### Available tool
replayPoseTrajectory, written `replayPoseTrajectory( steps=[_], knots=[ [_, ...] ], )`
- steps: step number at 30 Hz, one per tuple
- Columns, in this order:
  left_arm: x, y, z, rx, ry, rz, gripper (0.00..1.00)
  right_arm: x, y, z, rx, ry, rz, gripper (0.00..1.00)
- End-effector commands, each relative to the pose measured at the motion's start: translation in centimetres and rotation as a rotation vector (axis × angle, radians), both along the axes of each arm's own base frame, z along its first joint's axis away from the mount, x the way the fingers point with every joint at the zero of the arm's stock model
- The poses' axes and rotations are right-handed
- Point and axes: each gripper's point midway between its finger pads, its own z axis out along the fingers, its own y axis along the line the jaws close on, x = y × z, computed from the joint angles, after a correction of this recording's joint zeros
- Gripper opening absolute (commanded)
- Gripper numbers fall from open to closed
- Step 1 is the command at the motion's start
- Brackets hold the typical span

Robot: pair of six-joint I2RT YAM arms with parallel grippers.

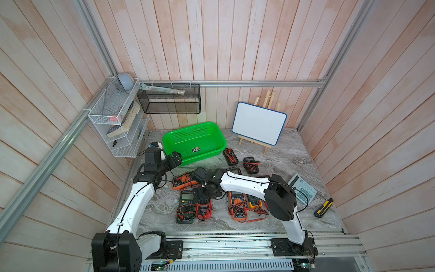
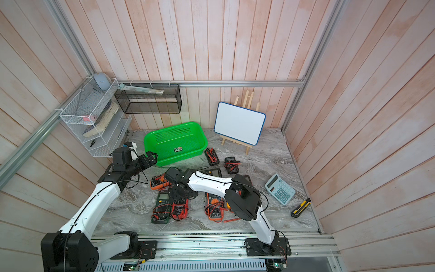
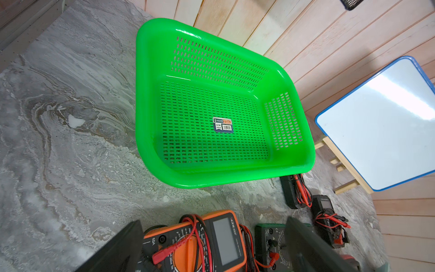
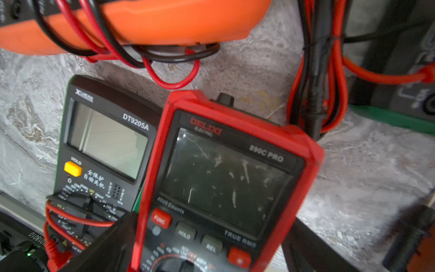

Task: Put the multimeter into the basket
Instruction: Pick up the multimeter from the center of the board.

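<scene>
The bright green basket [image 1: 188, 135] [image 2: 169, 135] [image 3: 235, 174] stands at the back left of the marble table, with only a label sticker inside. Several multimeters lie in front of it. My right gripper [image 1: 200, 194] [image 4: 209, 247] is open and low over a red multimeter [image 1: 204, 209] [image 4: 226, 169]. Its fingers [image 4: 113, 242] flank the red case. My left gripper [image 1: 175, 159] [image 3: 215, 249] hangs open by the basket's front left corner, holding nothing. Seen between its fingers is an orange multimeter [image 1: 182, 182] [image 3: 226, 240] on the table.
A dark green multimeter [image 1: 186, 206] [image 4: 103, 146] touches the red one's side. More meters [image 1: 237, 205] [image 1: 230, 156] [image 1: 250, 164] lie to the right. A calculator [image 1: 302, 188], a utility knife [image 1: 324, 207], a whiteboard on an easel [image 1: 259, 122], a white wire rack [image 1: 115, 122] and a black mesh bin [image 1: 169, 99] stand around.
</scene>
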Motion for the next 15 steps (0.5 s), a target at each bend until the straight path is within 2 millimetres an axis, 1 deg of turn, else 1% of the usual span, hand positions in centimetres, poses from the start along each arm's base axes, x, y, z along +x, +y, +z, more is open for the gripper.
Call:
replayPoseTrajectory(
  steps=[1, 5, 15],
  knots=[
    [0.2, 0.0, 1.4, -0.012, -0.048, -0.002, 1.00, -1.2, -0.4, -2.3, -0.061, 0.057, 0.041, 0.98],
    [0.1, 0.0, 1.3, -0.019, -0.048, -0.001, 1.00, -1.4, -0.5, -2.6, -0.065, 0.061, 0.053, 0.98],
    [0.2, 0.1, 0.4, -0.014, -0.023, 0.007, 1.00, -1.6, -0.9, -1.5, -0.026, 0.038, 0.071, 0.98]
  ],
)
